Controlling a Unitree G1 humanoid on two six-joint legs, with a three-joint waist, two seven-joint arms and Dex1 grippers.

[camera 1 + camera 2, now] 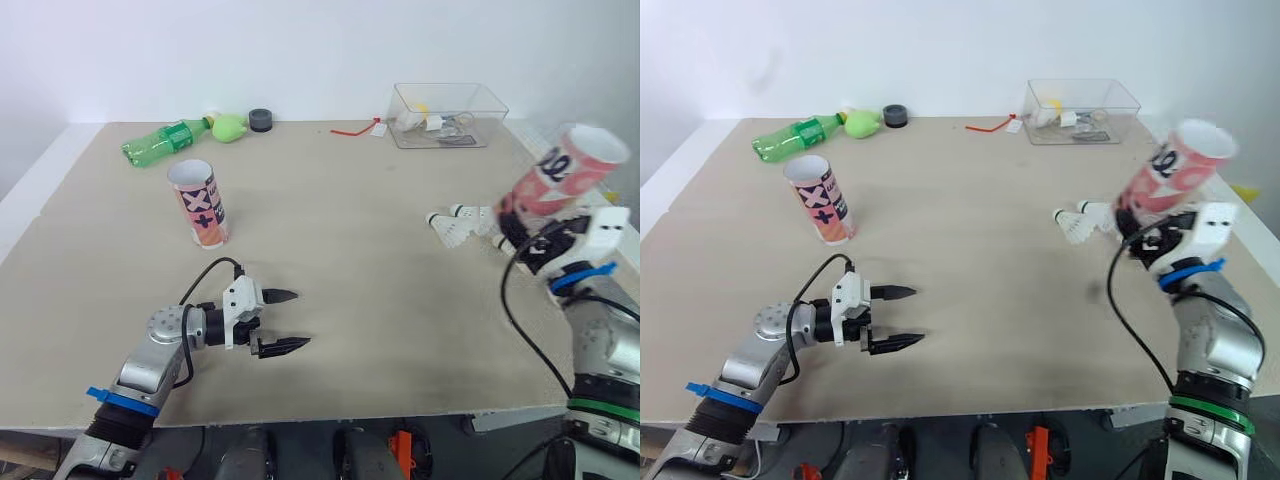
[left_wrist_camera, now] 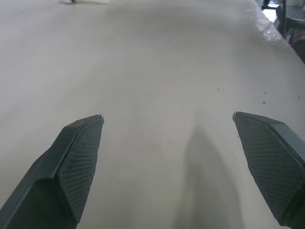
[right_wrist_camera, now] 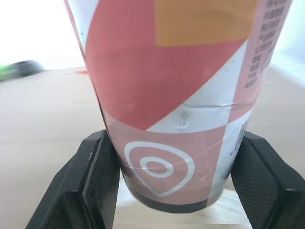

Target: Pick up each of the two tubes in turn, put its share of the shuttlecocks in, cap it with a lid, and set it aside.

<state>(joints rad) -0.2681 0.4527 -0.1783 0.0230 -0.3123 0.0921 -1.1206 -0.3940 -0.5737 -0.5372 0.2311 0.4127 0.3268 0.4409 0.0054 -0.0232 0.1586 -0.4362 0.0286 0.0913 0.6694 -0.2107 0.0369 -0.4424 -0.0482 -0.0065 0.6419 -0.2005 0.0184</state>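
Pink tube (image 1: 560, 170) tilted aloft — second tube (image 1: 200, 205) upright

The standing tube (image 1: 200, 203) carries a big white X on a dark patch with a black plus sign under it, on white and pink. The raised tube (image 1: 1170, 175) shows bold black marks near its rim, too blurred to read. Low on its side sits a white pin sign (image 3: 157, 167), rings inside a drop shape. Beside it runs a column of small print (image 3: 252, 52) I can't make out.
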